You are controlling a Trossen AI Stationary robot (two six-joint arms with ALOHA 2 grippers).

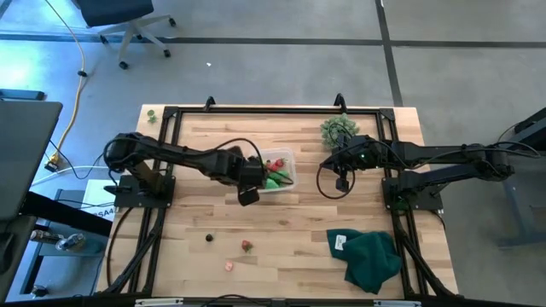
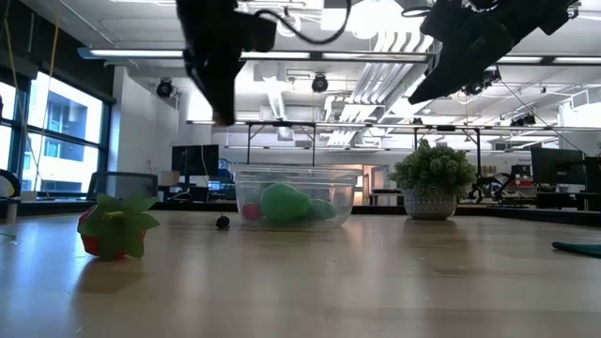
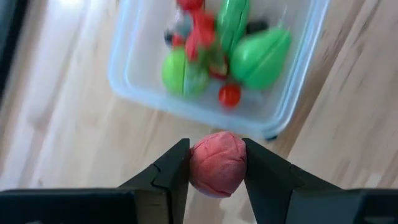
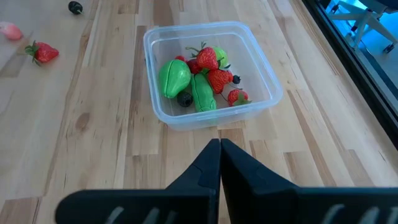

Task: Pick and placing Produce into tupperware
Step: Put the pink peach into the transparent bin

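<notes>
The clear tupperware [image 1: 277, 170] sits mid-table with several produce pieces inside: green pieces, strawberries and dark berries [image 4: 194, 78]. My left gripper [image 3: 216, 171] hangs just off its near-left corner, shut on a pink-red ball [image 3: 217, 163]. My right gripper [image 4: 219, 152] is shut and holds nothing, raised to the right of the tupperware [image 4: 208, 71]. Loose on the table nearer the front edge lie a strawberry [image 1: 246, 246], a pink bit [image 1: 229, 265] and a dark berry [image 1: 208, 238]. My left gripper pinches the pink-red ball by two opposite sides [image 3: 194, 167] between its two fingers. The fingers come from above, pointing steeply down. The ball is lifted clear of the table, beside the tupperware's rim [image 3: 186, 118].
A bushy potted plant stands at the far side, right of the tupperware. A dark green cloth [image 1: 371, 256] lies at the near right. A small green ball [image 1: 151, 113] sits at the far left corner. Bare wood lies between the tupperware and the loose pieces.
</notes>
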